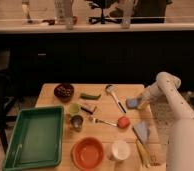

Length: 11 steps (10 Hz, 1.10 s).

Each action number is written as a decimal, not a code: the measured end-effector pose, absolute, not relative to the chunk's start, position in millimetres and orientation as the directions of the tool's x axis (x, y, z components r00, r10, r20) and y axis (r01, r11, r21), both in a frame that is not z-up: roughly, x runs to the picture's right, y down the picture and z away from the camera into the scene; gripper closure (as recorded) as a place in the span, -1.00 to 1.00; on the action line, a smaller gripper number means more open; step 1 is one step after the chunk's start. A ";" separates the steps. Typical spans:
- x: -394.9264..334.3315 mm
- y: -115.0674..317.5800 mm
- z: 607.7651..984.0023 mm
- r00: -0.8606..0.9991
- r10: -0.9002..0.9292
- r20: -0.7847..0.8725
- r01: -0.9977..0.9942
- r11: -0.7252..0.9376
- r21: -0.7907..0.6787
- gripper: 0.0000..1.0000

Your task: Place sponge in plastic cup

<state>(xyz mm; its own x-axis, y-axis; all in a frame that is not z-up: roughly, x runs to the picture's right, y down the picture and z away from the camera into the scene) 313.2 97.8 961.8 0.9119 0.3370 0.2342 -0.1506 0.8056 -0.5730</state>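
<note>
The small blue sponge (133, 103) lies near the right edge of the wooden table (107, 134). My gripper (141, 102) reaches in from the right at the end of the white arm (166, 85) and is right at the sponge's right side, touching or almost touching it. The small light green plastic cup (74, 108) stands upright left of the table's middle, well to the left of the sponge and the gripper.
A shiny metal cup (77, 121) stands just in front of the green cup. Also on the table: green tray (35, 135), dark bowl (64, 91), green pod (90, 96), brush (115, 96), fork (102, 121), red object (123, 122), orange bowl (87, 152), white cup (120, 149), pale blue-grey cloth (142, 131).
</note>
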 end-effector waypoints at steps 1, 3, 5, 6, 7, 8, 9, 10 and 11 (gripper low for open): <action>311.5 98.0 953.1 0.915 0.321 0.243 -0.140 0.820 -0.555 1.00; 310.7 86.3 929.7 0.920 0.302 0.251 -0.138 0.847 -0.514 1.00; 299.8 60.3 894.3 0.924 0.269 0.272 -0.119 0.879 -0.463 1.00; 298.1 51.3 880.5 0.926 0.254 0.278 -0.112 0.891 -0.441 1.00; 292.5 40.9 861.4 0.930 0.227 0.289 -0.095 0.908 -0.408 1.00; 285.0 37.0 855.7 0.931 0.211 0.299 -0.080 0.915 -0.396 1.00; 275.9 33.7 852.3 0.932 0.193 0.308 -0.062 0.920 -0.387 1.00; 263.1 32.2 851.1 0.933 0.175 0.315 -0.045 0.923 -0.382 1.00; 248.3 29.2 850.5 0.934 0.170 0.314 -0.039 0.923 -0.384 1.00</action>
<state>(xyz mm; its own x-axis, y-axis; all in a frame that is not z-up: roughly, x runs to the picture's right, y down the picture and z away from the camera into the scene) 248.3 29.2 850.5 0.9341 0.1699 0.3140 -0.0388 0.9226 -0.3838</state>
